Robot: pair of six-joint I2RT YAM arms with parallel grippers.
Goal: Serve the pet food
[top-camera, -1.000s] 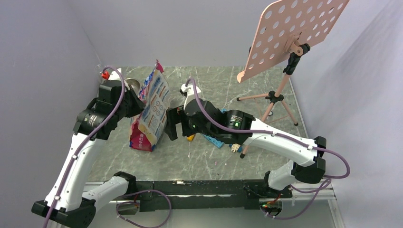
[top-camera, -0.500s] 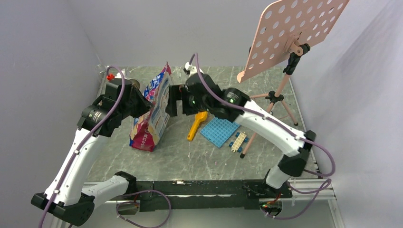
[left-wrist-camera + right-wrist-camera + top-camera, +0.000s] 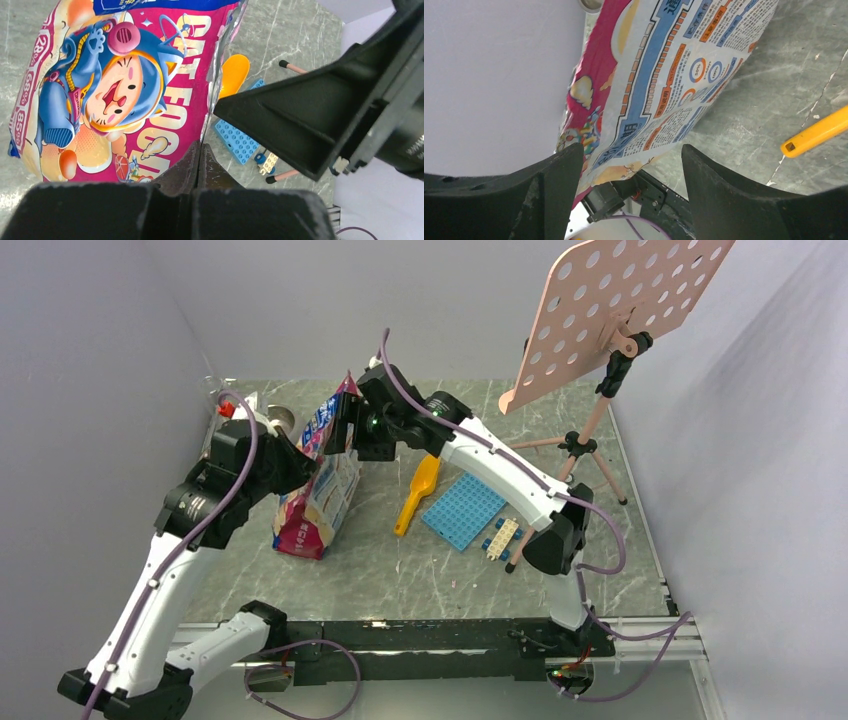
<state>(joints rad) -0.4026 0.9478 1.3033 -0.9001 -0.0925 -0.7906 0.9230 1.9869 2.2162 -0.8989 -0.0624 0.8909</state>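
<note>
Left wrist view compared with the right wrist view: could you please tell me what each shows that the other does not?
Only the left wrist: the cartoon front of the pouch, the blue plate and the left gripper shut on its edge. Only the right wrist: the pouch's printed back, framed by the open right gripper. Both: the pouch, the scoop and the table.

Top camera: high behind near edge, looking down over whole table. Left wrist camera: very close on pouch front, scoop beyond. Right wrist camera: close on pouch back, apparently rolled sideways. All three share pouch, scoop.
</note>
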